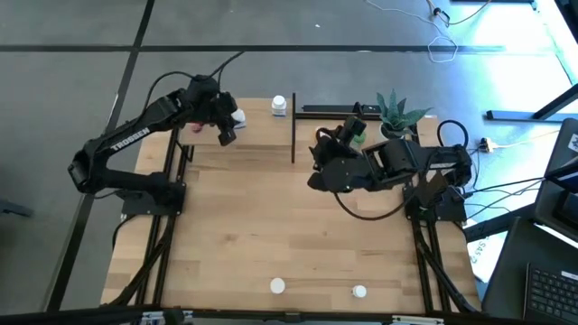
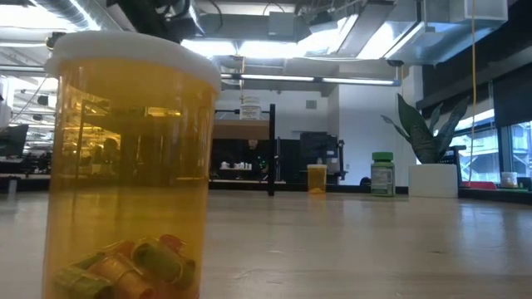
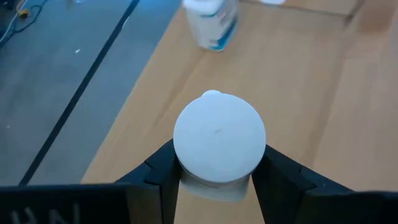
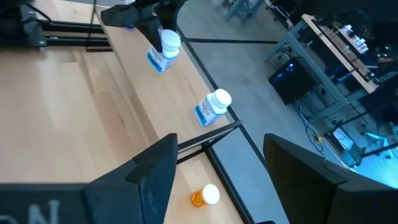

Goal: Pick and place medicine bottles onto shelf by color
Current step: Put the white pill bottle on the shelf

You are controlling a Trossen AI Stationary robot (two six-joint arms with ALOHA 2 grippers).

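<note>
Right now my left fingers (image 3: 163, 180) are clamped on either side of a white-capped bottle (image 3: 219, 140), which I hold over the shelf (image 1: 262, 135) at about eleven o'clock on the table (image 1: 289, 244). A second white bottle with a blue label (image 1: 279, 106) stands on the shelf edge just beyond, near twelve o'clock, so I judge the white group is half built and this one is about to join it.

My right gripper (image 4: 217, 168) hovers with its fingers spread wide and nothing between them, at about one o'clock beside the plant (image 1: 396, 113). An orange bottle (image 4: 205, 196) sits just under it and a green one (image 2: 382, 174) stands close by.

Two more white caps (image 1: 277, 286) wait at six o'clock on the near edge, one of them a big orange bottle (image 2: 129, 166). Most of the sorting looks still ahead of me
</note>
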